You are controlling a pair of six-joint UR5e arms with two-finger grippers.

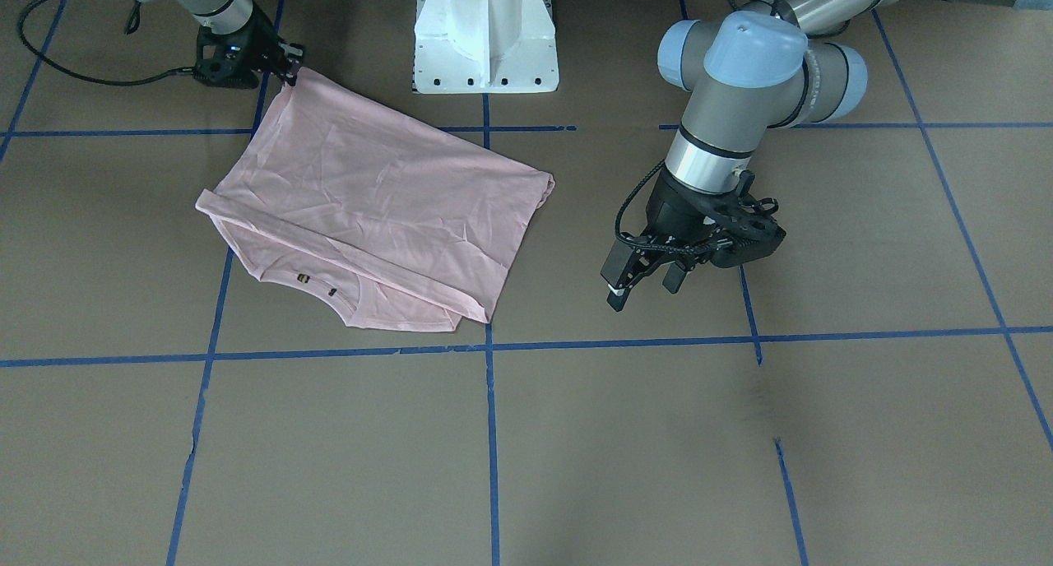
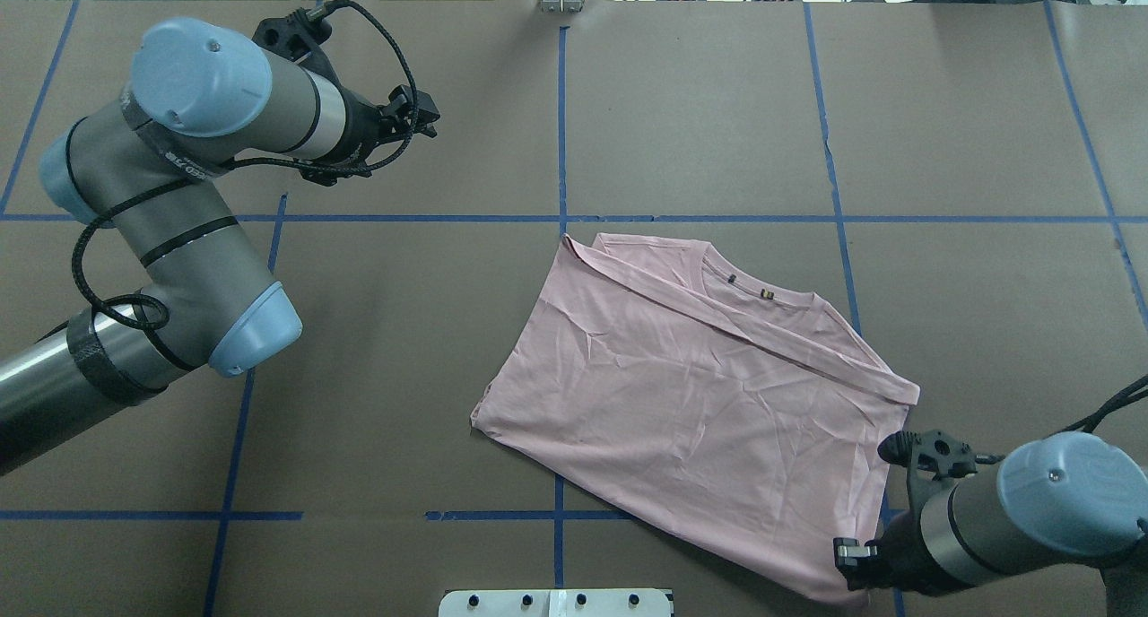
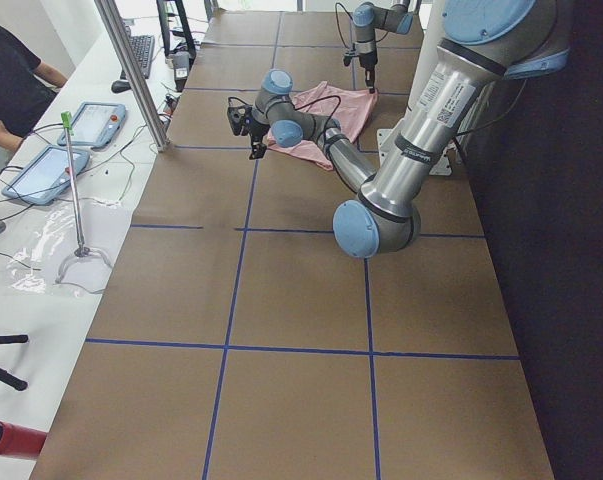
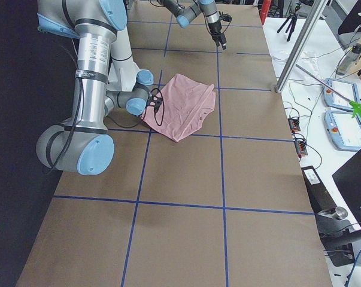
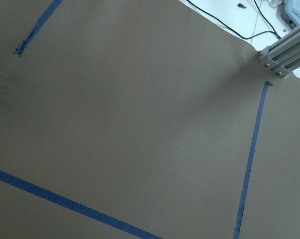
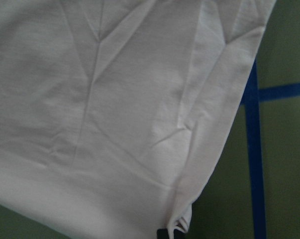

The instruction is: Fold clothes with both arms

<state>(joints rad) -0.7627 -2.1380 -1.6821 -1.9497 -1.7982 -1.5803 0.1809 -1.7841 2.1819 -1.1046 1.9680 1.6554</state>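
The pale pink T-shirt (image 1: 370,212) (image 2: 700,402) lies partly folded on the brown table, plain side up. Its neckline and small dark tags (image 1: 317,285) show along one edge. My right gripper (image 1: 288,62) (image 2: 852,570) is shut on one corner of the shirt, close to the robot's base. In the right wrist view that corner of the fabric (image 6: 177,224) bunches at a black fingertip. My left gripper (image 1: 646,288) (image 2: 423,119) hangs open above bare table with nothing between its fingers, well apart from the shirt. The left wrist view holds mostly table and tape.
Blue tape lines (image 1: 491,348) mark a grid on the brown table cover. The white pedestal base (image 1: 485,39) stands at the robot's side. An aluminium post (image 3: 131,70) and tablets (image 3: 96,125) stand beyond the far edge, where a person (image 3: 11,80) sits.
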